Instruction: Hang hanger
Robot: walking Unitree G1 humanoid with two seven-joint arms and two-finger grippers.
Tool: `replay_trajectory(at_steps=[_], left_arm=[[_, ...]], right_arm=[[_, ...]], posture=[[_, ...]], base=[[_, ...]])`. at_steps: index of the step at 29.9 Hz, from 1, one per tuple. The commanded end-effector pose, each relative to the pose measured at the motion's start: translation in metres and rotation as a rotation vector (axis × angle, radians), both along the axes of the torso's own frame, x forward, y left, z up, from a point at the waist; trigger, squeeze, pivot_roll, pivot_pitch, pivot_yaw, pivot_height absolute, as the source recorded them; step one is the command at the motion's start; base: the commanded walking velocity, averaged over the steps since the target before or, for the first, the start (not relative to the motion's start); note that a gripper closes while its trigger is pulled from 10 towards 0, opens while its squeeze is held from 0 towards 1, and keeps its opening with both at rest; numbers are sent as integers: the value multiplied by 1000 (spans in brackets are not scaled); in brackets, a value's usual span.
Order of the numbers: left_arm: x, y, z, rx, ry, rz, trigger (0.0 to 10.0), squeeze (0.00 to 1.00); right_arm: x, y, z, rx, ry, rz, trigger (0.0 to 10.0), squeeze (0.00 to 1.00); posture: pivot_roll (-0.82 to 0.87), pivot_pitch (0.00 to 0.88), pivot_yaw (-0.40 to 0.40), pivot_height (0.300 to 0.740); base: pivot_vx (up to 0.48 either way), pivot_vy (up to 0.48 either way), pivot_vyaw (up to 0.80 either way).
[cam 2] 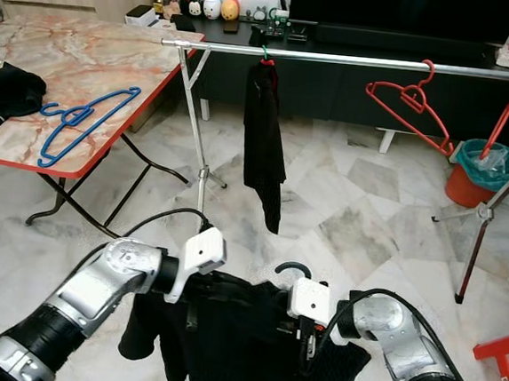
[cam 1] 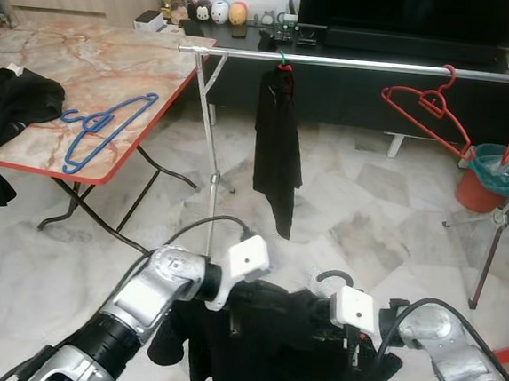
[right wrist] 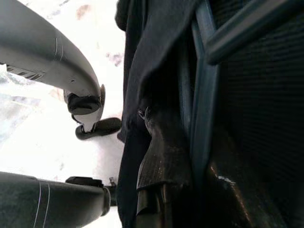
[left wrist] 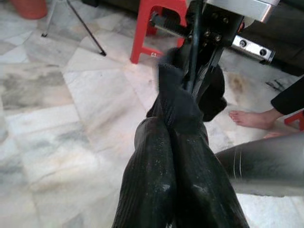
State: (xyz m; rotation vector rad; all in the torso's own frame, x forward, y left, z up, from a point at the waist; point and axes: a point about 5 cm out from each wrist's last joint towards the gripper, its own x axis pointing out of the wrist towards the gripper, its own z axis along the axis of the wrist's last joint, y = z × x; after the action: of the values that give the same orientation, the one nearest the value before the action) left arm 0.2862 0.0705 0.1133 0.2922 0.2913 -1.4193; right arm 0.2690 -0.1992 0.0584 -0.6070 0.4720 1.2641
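Marble floor (cam 1: 367, 227), rail (cam 1: 364, 65), table (cam 1: 79, 59) nr.

You're over a pale marble-tile floor (cam 1: 367, 227), marble-topped folding counter (cam 1: 78, 68) with red edge on your left, long black TV cabinet (cam 1: 380, 86) ahead, orange bucket (cam 1: 482, 188) far right, red stool (left wrist: 159, 26) nearby.

You have open rail (cam 1: 364, 65) between the hanging black garment (cam 1: 278, 148) at 12 o'clock and the red hanger (cam 1: 427, 107) at 1; the table (cam 1: 158, 66) crowds your 10 o'clock.
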Motion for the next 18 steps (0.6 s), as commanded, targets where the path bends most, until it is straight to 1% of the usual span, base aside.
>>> replay_trajectory(at_steps=[1, 6, 9, 10, 11, 12, 14, 15, 16, 17, 18], left_arm=[[3, 10, -1, 44, -6, 12, 0, 0], [5, 16, -1, 70, -21, 29, 0, 0], [7, 24, -3, 97, -26, 42, 0, 0], [8, 27, -3, 111, -30, 46, 0, 0], [8, 27, -3, 111, -30, 46, 0, 0], [10, 33, -4, 136, -39, 59, 0, 0], [11, 39, -6, 173, -52, 69, 0, 0], [13, 45, -8, 219, -68, 80, 0, 0], [13, 45, -8, 219, -68, 80, 0, 0], [15, 51, -11, 257, -80, 93, 0, 0], [16, 53, -11, 268, -81, 97, 0, 0]], right_arm=[[6, -3, 7, -5, -40, -10, 0, 0], [6, -6, 7, -12, -44, -21, 0, 0], [6, -10, 7, -41, -48, -17, 0, 0], [6, -14, 6, -67, -51, -19, 0, 0], [6, -14, 6, -67, -51, -19, 0, 0], [5, -20, 5, -96, -52, -27, 0, 0], [4, -24, 4, -115, -53, -38, 0, 0], [3, -28, 3, -145, -55, -40, 0, 0], [3, -28, 3, -145, -55, -40, 0, 0], [2, -32, 1, -192, -59, -33, 0, 0], [1, -34, -1, -213, -61, -29, 0, 0]], posture=[[-35, 18, 18, 740], [-34, 20, 19, 740], [-37, 21, 19, 740], [-36, 22, 18, 740], [-36, 22, 18, 740], [-36, 22, 18, 740], [-36, 24, 19, 740], [-36, 24, 19, 740], [-36, 24, 19, 740], [-36, 25, 19, 740], [-36, 25, 19, 740]], base=[[0, 0, 0], [0, 0, 0], [0, 0, 0], [0, 0, 0], [0, 0, 0], [0, 0, 0], [0, 0, 0], [0, 0, 0], [0, 0, 0], [0, 0, 0], [0, 0, 0]])
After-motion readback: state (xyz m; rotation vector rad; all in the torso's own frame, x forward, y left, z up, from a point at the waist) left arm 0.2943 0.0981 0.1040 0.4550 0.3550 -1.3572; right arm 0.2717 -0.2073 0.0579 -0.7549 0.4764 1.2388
